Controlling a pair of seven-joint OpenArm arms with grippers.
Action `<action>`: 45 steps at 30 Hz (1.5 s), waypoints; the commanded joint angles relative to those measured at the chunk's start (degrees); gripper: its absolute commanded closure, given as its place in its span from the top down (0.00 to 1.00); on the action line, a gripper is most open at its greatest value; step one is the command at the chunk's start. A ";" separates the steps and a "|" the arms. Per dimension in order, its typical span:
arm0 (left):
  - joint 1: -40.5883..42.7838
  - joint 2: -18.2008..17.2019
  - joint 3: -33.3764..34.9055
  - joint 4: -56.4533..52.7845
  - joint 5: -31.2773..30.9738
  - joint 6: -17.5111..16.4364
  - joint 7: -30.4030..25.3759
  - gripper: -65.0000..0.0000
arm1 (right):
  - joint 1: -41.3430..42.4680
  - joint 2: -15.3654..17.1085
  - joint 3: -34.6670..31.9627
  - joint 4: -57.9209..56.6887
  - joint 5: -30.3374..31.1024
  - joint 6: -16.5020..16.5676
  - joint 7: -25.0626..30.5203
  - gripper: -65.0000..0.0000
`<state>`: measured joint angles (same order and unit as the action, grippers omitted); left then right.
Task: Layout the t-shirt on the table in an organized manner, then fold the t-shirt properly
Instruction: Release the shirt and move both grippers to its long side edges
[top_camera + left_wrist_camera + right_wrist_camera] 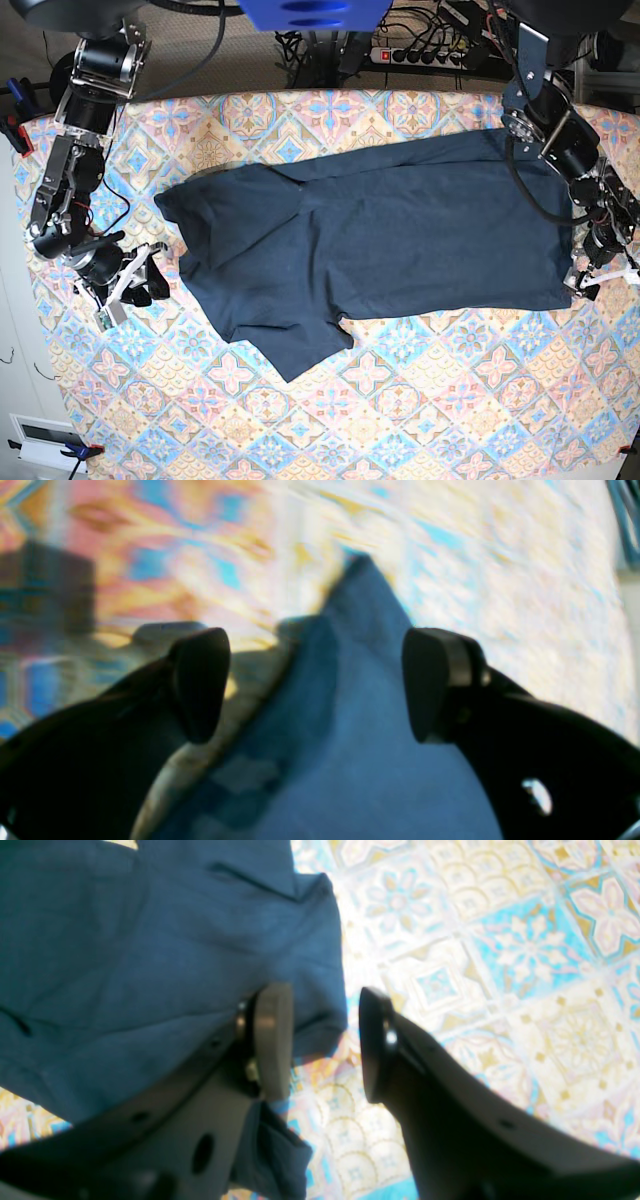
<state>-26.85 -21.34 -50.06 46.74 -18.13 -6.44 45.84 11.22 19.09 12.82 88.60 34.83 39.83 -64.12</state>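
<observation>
Left wrist view was a blurry mess, but the left gripper (315, 685) sat wide apart over a corner of the wrinkly dark navy cotton t-shirt (380, 250), holding nothing. Shirt lay spread across the pastel diamond-tiled counter (420, 420). Right gripper (325, 1040) hung half apart at the sleeve edge, empty. Cables and a power strip (420, 52) cluttered the back.

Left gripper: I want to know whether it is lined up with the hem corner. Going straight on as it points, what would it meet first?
Probably the t-shirt: the left gripper, jaws open, straddles a corner of it. Depth is unclear in the blurred view.
</observation>
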 commanded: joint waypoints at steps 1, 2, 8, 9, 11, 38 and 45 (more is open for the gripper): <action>-2.56 -1.47 0.35 -0.98 -0.55 -0.82 -1.67 0.81 | 1.30 0.91 0.41 0.94 1.00 0.17 1.39 0.33; -3.08 -1.82 0.35 -3.00 0.06 -0.82 -2.90 0.81 | 1.30 0.91 0.41 0.94 1.00 0.17 1.39 0.33; -7.57 -1.73 0.35 -12.06 4.02 -0.82 -6.42 0.80 | 1.22 0.91 0.41 1.21 1.08 0.17 1.39 0.33; -7.92 -1.56 0.35 -12.59 4.55 -0.82 -6.42 0.79 | 1.22 0.91 0.41 1.21 1.08 0.17 1.39 0.33; -8.18 -0.50 0.44 -12.85 5.25 -0.99 -6.42 0.69 | 1.22 0.91 0.41 1.21 1.08 0.17 1.39 0.33; -1.32 6.44 8.52 10.80 4.72 -1.08 5.54 0.00 | 23.28 0.73 -23.06 -32.64 -21.77 0.17 18.97 0.33; 3.51 6.09 8.52 15.28 -2.66 -1.08 7.91 0.00 | 29.88 -3.58 -29.04 -46.18 -22.04 0.17 30.75 0.33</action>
<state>-21.89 -14.28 -41.69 60.82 -19.97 -7.16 54.30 38.68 15.33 -16.38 41.36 11.66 39.86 -34.70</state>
